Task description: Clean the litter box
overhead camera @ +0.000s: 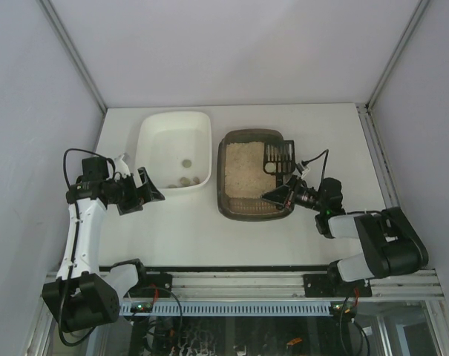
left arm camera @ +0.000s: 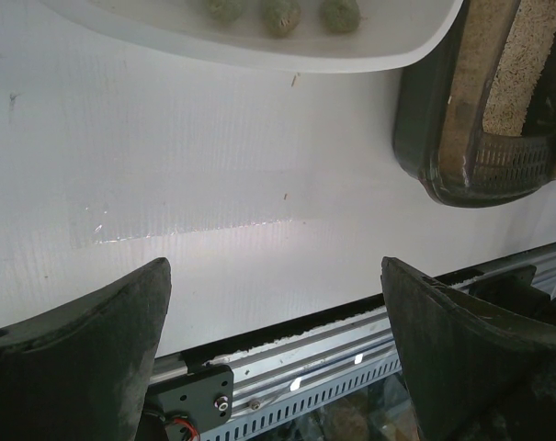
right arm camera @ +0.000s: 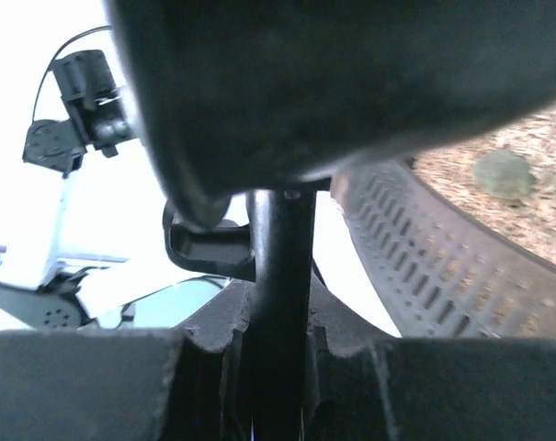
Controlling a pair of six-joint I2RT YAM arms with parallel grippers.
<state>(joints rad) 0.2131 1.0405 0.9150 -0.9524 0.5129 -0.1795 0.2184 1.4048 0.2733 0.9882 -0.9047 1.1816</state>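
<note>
1. The right gripper was clamped shut on a thin, black, rod-like handle, which stood upright between its two fingers in the right wrist view.
2. Above that grip a large dark shape filled the wrist view. It was too blurred to name, though it was probably the head of the tool.
3. From overhead, a black slotted plastic scoop lay at 12 o'clock from the gripper, in the far right corner of the box.
4. The dark grey-brown rectangular plastic litter box sat right of the table's centre, with the gripper over its near right corner.
5. Beige sandy litter covered the box floor, and one greenish-grey lump lay on it beyond the slotted rim.
6. At 9 o'clock from the box, just beside it with a narrow gap, stood a white rectangular plastic tray.
7. Four small grey-green clumps lay in that tray, towards its near right part.
8. The left gripper hung at 7 o'clock from the tray, jaws spread wide and holding nothing.
9. Below it was bare white table.
</note>
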